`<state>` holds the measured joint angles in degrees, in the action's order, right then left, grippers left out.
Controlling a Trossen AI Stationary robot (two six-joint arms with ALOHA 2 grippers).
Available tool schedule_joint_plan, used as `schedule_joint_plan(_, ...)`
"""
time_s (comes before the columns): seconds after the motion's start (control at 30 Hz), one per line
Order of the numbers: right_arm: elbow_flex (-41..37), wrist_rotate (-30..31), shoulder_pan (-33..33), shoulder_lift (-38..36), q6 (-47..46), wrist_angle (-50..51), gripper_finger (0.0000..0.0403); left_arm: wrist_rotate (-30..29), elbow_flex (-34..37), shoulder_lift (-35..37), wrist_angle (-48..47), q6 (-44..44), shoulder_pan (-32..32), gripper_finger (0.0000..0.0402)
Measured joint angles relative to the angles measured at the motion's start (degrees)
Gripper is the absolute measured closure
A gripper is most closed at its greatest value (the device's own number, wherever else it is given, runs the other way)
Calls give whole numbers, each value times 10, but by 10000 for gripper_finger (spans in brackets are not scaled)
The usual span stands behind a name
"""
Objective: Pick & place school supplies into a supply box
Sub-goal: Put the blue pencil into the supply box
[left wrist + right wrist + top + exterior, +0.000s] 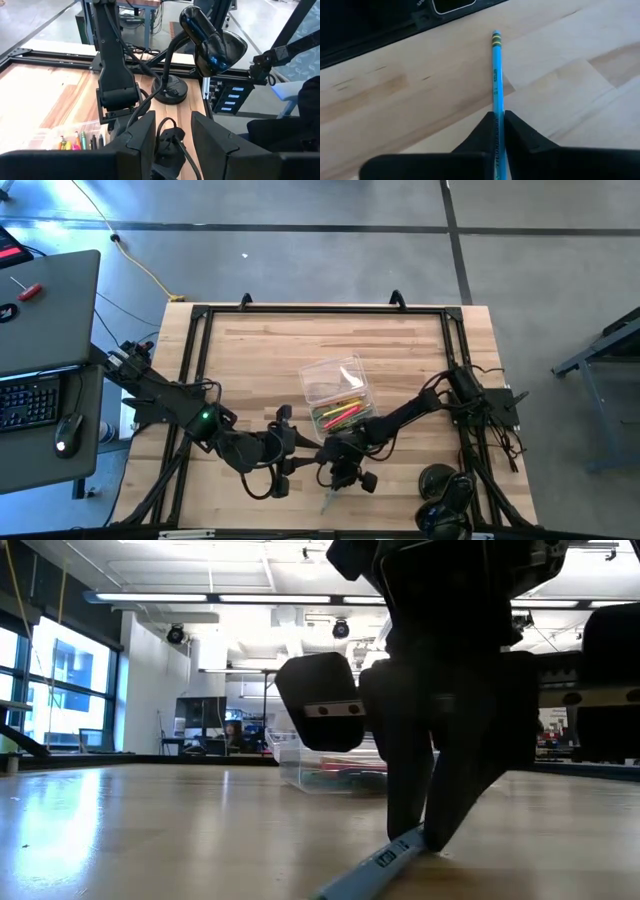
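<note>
- Light blue, the pencil point(496, 90) lies flat on the wooden table point(250, 360), near the table's front edge, in front of the supply box and apart from it.
- The right gripper point(497, 131) is down at the table with its fingers clamped on the pencil's shaft; the eraser end sticks out ahead of the fingertips.
- In the low view the fingers point(440, 790) meet at the pencil on the tabletop.
- The clear supply box point(338, 392) sits mid-table and holds yellow, pink, green and orange pens and pencils point(340, 416).
- The left gripper point(172, 137) waits just left of the right one, fingers apart and empty.
- A black desk lamp point(210, 42) stands at the table's near right corner.
</note>
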<state>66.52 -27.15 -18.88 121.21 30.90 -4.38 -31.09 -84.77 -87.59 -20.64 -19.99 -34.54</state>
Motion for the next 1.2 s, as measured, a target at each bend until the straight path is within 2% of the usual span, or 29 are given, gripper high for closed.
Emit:
schedule_joint_plan(0.1, 0, 4, 0, 0, -14, 0, 398, 0, 0, 0, 0, 0, 0, 245)
schedule_joint_plan(0.37, 0, 26, 0, 1, -50, -15, 389, 0, 0, 0, -1, -13, 0, 245)
schedule_joint_plan(0.6, 0, 13, 2, 3, -52, -63, 394, 0, 0, 0, -1, -13, 0, 245)
schedule_joint_plan(0.7, -1, 38, 7, 5, -51, -97, 392, 0, 0, 0, -1, -13, 0, 245)
schedule_joint_plan(0.87, -1, 141, 19, 4, -54, -163, 392, 0, 0, 0, -1, -13, 0, 245)
schedule_joint_plan(1.0, -1, 138, 35, 4, -63, -175, 391, 0, 0, 0, -1, -13, 0, 245)
schedule_joint_plan(1.2, 0, 136, 55, 7, -129, -180, 391, -1, 0, 0, -1, -13, 0, 245)
